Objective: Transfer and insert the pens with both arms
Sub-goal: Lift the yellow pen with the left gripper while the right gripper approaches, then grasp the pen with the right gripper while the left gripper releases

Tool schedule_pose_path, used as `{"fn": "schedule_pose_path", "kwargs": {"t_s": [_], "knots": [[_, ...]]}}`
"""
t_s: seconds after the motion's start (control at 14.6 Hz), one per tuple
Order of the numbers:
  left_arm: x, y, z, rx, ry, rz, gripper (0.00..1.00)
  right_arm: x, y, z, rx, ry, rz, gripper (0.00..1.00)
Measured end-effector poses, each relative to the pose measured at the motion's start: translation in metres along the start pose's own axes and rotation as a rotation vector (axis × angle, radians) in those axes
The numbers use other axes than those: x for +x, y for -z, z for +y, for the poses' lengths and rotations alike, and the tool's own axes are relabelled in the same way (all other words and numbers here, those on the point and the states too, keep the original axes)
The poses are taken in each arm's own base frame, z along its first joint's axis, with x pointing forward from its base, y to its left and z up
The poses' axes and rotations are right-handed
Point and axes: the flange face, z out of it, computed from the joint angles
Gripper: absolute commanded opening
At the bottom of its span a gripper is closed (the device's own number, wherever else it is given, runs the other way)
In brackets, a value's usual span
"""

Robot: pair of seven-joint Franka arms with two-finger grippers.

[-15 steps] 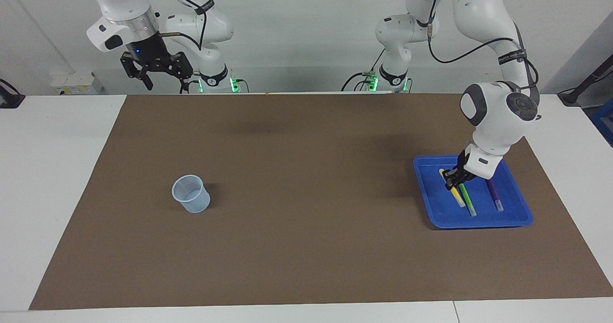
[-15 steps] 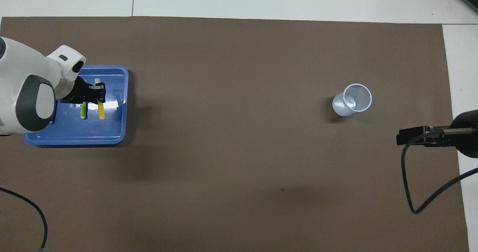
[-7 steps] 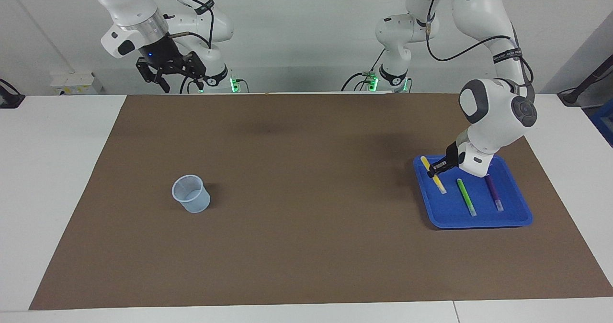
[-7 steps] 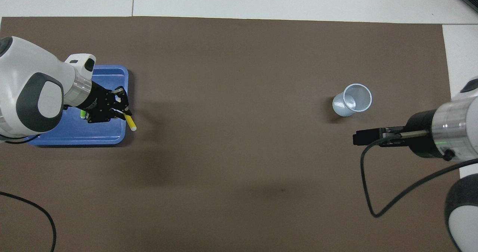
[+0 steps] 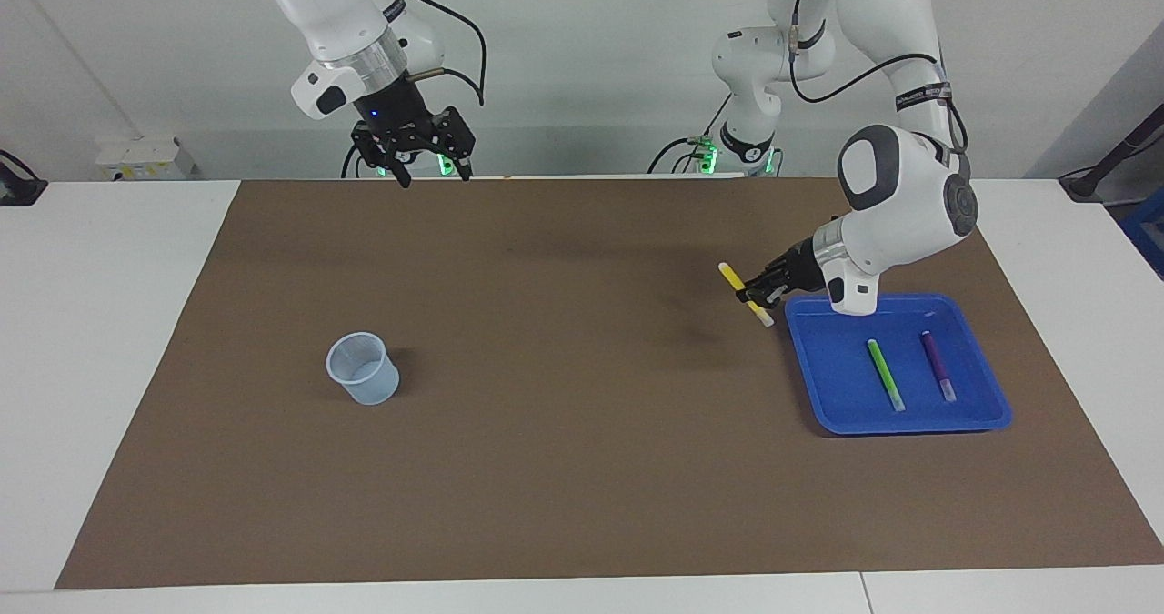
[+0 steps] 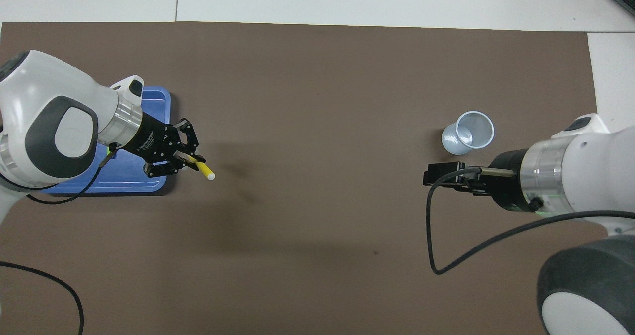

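My left gripper (image 5: pixel 751 293) is shut on the yellow pen (image 5: pixel 727 274) and holds it tilted in the air over the brown mat, just off the blue tray's (image 5: pixel 909 425) edge on the side toward the right arm. In the overhead view the left gripper (image 6: pixel 191 160) shows the yellow pen's (image 6: pixel 202 168) pale end sticking out. The green pen (image 5: pixel 885 375) and the purple pen (image 5: pixel 937 365) lie side by side in the tray. My right gripper (image 5: pixel 426 164) is open, empty and raised over the mat; it also shows in the overhead view (image 6: pixel 430 174).
A pale translucent cup (image 5: pixel 363 368) stands upright on the mat toward the right arm's end; it also shows in the overhead view (image 6: pixel 469 132). The brown mat (image 5: pixel 564 432) covers most of the white table. A black cable loops under the right wrist.
My left gripper lifted the yellow pen out of the tray and carried it toward the table's middle. My right arm swung inward toward the middle too.
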Motion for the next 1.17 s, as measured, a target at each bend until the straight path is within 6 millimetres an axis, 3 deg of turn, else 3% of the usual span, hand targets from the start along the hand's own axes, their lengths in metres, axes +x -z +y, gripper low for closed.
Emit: {"fn": "schedule_pose_path", "kwargs": {"t_s": [0.14, 0.34, 0.48, 0.55, 0.69, 1.03, 1.17], "knots": [[-0.027, -0.007, 0.013, 0.006, 0.064, -0.005, 0.0, 0.0, -0.007, -0.008, 0.034, -0.078, 0.018, 1.0], [-0.069, -0.01, 0.03, -0.02, 0.154, -0.045, 0.0, -0.011, -0.025, -0.038, 0.055, -0.161, 0.031, 1.0], [-0.076, -0.006, 0.033, -0.054, 0.193, -0.093, 0.0, -0.012, -0.035, -0.052, 0.074, -0.176, 0.036, 0.97], [-0.077, -0.005, 0.034, -0.064, 0.219, -0.109, 0.0, -0.009, -0.039, -0.053, 0.085, -0.18, 0.042, 0.88], [-0.085, -0.008, 0.038, -0.073, 0.273, -0.132, 0.0, -0.003, -0.046, -0.056, 0.096, -0.184, 0.058, 0.84], [-0.151, -0.014, 0.075, -0.118, 0.385, -0.159, 0.0, -0.005, -0.083, -0.093, 0.129, -0.131, 0.092, 0.84], [-0.165, -0.015, 0.083, -0.146, 0.405, -0.205, 0.0, -0.007, -0.092, -0.098, 0.125, -0.121, 0.085, 0.83]]}}
